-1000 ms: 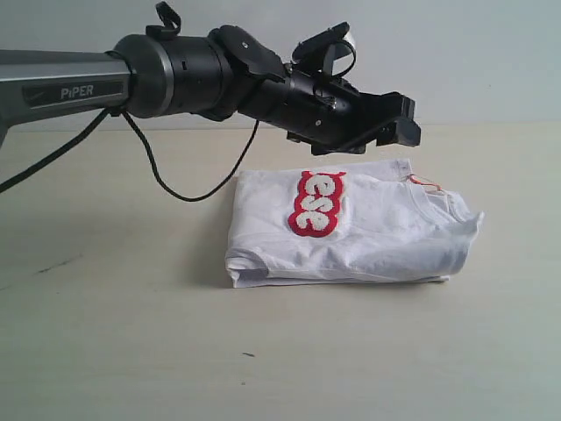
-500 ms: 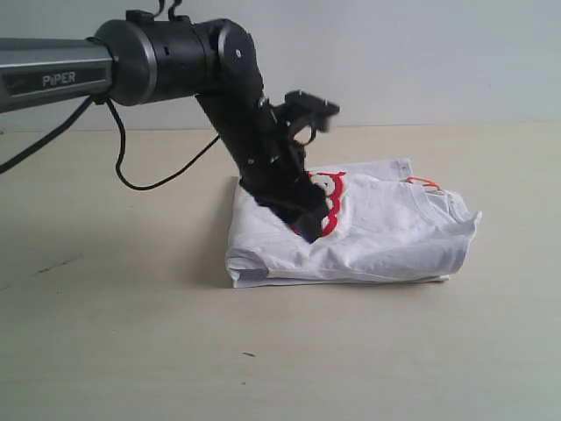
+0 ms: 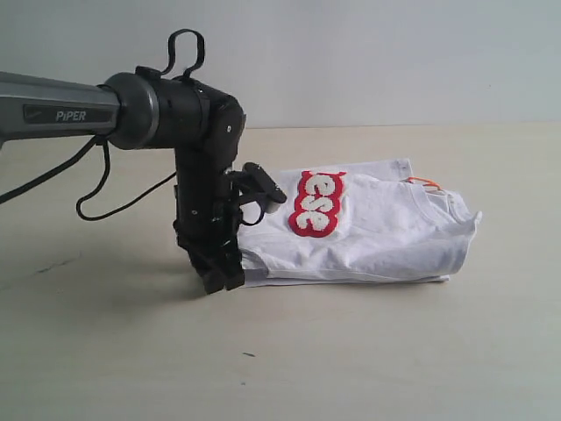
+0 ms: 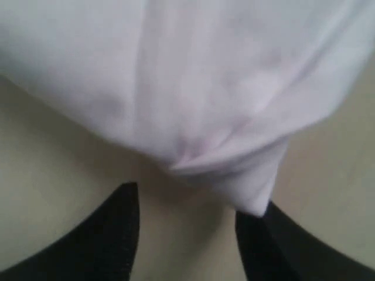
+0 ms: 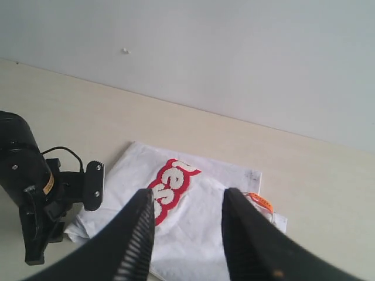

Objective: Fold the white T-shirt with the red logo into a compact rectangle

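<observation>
We saw the left tool (image 4: 187, 202) open around a corner of the folded white T-shirt (image 3: 377, 237) on the worktop (image 3: 351, 351). The right tool (image 5: 187, 199) hung open above.

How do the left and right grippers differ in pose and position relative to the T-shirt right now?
The left gripper points down at the white T-shirt's edge, low at the table. The right gripper hangs well above, clear of the cloth. A shirt corner sits at the left gripper's fingertips, while nothing lies between the right gripper's. Shared: both have their jaws apart.
</observation>
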### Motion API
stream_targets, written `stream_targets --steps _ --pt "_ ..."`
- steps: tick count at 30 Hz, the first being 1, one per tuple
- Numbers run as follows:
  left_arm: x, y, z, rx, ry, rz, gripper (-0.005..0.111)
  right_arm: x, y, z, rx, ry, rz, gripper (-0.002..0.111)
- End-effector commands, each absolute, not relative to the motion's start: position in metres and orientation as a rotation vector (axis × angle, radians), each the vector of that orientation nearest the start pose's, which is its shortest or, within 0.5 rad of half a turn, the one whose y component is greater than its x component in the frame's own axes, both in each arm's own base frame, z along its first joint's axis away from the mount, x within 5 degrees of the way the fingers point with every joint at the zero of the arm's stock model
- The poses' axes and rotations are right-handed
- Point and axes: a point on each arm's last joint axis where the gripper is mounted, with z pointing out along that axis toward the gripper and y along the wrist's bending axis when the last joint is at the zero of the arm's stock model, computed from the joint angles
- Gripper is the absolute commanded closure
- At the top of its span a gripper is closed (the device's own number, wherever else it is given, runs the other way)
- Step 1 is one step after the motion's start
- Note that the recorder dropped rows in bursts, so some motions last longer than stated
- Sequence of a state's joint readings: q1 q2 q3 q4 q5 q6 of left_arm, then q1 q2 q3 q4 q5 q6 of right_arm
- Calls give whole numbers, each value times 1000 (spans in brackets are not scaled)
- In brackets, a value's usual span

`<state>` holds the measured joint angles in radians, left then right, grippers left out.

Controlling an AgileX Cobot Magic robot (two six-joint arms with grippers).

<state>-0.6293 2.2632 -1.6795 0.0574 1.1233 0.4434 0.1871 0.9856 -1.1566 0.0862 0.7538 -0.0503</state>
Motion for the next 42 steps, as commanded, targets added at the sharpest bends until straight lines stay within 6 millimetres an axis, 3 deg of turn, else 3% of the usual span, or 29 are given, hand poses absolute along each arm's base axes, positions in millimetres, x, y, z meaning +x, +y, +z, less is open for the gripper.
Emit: stream_targets --steps 1,5,8,12,15,18,20,24,35,38,42 --pt "352 -248 124 1692 2734 102 77 188 40 420 -217 2062 175 70" --pt "356 -251 153 1646 2611 81 78 188 40 420 -217 2064 175 70" --pt "359 -255 185 1587 2463 51 78 188 40 420 -217 2064 175 70" --pt "362 -272 208 1425 2312 -174 78 188 40 420 -217 2064 175 70" --pt "366 -287 192 1339 2284 -332 80 188 40 420 -217 2064 175 70" --pt "370 -289 161 1361 2339 -318 93 188 40 420 -217 2065 175 70" --pt "373 -283 142 1365 2403 -275 106 188 40 420 -217 2065 175 70" --pt "380 -263 120 1367 2540 -249 107 188 40 420 -217 2063 175 70" --pt "384 -197 125 1378 2878 -274 107 189 41 420 -217 2066 175 70" --pt "388 -195 135 1320 2843 -289 107 191 41 418 -218 2074 175 70" --pt "391 -212 175 1224 2622 -405 107 191 41 418 -218 2074 175 70"
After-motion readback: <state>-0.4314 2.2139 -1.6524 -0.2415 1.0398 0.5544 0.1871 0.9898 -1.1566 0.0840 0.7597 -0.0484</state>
